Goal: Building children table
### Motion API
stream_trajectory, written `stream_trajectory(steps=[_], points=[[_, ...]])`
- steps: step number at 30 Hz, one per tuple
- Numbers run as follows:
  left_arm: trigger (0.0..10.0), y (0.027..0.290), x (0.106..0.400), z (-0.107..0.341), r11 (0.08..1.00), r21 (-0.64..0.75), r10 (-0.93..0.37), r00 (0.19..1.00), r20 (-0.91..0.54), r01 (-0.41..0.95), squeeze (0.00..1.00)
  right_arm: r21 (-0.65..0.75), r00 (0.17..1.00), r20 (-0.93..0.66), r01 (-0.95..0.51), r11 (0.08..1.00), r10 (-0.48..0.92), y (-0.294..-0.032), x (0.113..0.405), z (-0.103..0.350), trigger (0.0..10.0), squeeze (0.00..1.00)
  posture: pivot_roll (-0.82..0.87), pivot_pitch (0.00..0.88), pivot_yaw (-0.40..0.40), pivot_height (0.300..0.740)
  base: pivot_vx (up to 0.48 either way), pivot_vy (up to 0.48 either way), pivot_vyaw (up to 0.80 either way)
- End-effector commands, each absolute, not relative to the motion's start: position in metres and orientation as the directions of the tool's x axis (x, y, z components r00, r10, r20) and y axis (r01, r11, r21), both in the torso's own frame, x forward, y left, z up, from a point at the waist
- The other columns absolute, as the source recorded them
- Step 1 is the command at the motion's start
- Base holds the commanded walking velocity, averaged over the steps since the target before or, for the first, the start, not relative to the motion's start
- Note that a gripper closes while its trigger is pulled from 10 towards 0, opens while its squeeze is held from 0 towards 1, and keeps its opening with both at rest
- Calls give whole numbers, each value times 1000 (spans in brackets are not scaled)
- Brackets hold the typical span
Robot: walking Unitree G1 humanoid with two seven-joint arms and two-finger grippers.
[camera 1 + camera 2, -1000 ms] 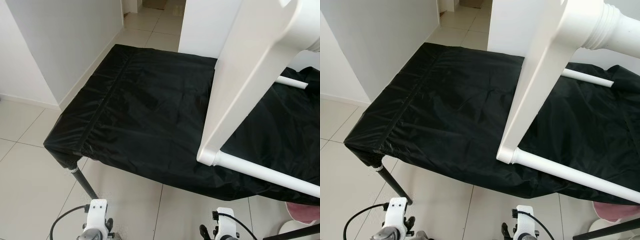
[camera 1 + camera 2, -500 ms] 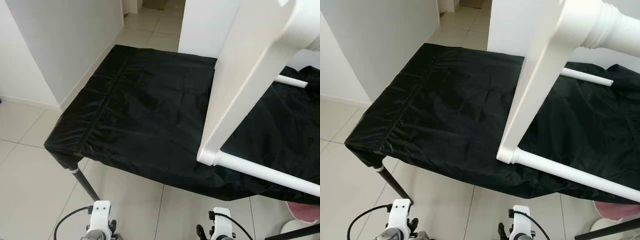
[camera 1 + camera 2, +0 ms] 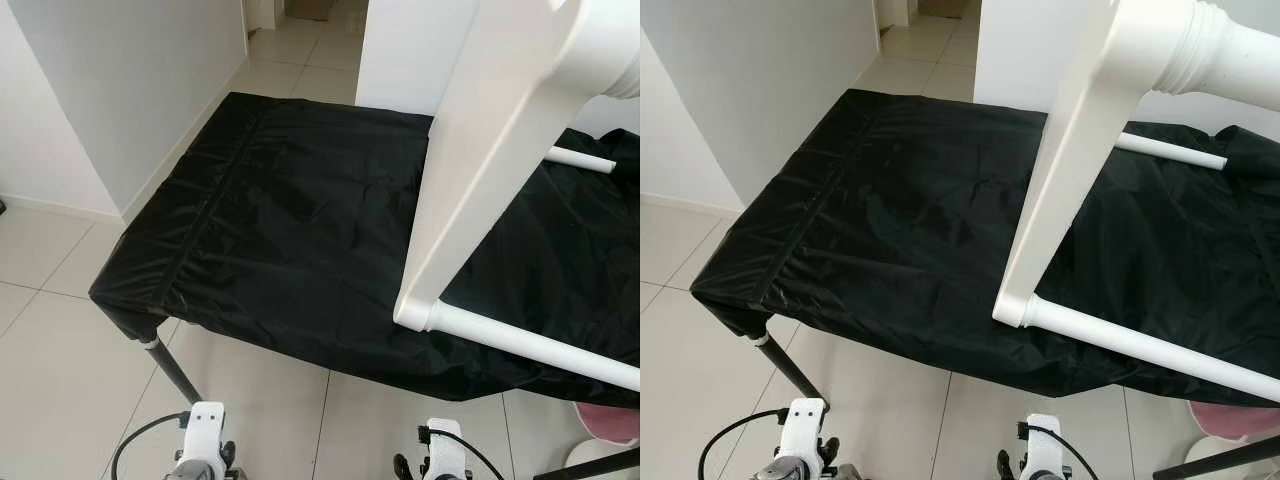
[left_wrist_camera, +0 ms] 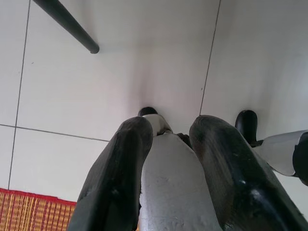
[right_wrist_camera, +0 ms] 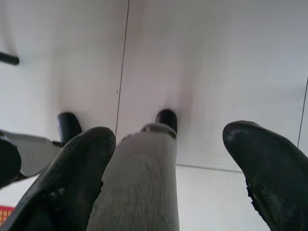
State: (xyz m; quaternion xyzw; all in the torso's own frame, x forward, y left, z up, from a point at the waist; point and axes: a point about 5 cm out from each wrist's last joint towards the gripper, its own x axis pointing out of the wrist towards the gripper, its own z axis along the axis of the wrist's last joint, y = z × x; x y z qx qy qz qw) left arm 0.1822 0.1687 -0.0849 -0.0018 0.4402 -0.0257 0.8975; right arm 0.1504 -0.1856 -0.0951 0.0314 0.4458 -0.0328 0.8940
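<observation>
The floor (image 3: 60, 380) is pale tile, and a white wall (image 3: 120, 90) stands on the robot's left. In front is a counter (image 3: 290, 230) with a black cloth over it, on thin black legs.

The white children table (image 3: 1080, 150) lies tipped over on the right part of the counter. A flat white board rises up close to the camera. A round white leg (image 3: 1140, 345) sticks out near the front edge, and another round leg (image 3: 580, 160) lies farther back. The plastic looks hard and stiff, and smooth, so it may be slippery. It is probably not too heavy, but it is big and awkward. The round legs look like the best places to take hold.

Both arms hang low by the robot's body, pointing at the floor. The left gripper (image 4: 166, 144) has its fingers a little apart with nothing held; the silver shape between them seems to be the robot's own leg. The right gripper (image 5: 168, 159) is spread wide and holds nothing.
</observation>
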Motion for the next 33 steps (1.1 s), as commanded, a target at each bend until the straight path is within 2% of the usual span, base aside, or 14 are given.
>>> stream_trajectory(steps=[1,13,33], points=[[10000,167,173,-89,997,-43,-76,578,-813,70,0,18,574,-818,85,996,-35,-186,144,-98,10000,0,-83,0,14,740,0,0,0],[10000,165,173,-90,992,-23,-91,568,-818,125,0,27,560,-828,89,996,-28,-182,140,-100,10000,0,-88,0,30,740,0,0,0],[10000,157,177,-89,985,-23,-115,563,-819,168,0,27,577,-817,36,999,1,-178,148,-97,10000,0,-48,0,-3,740,0,0,0]])
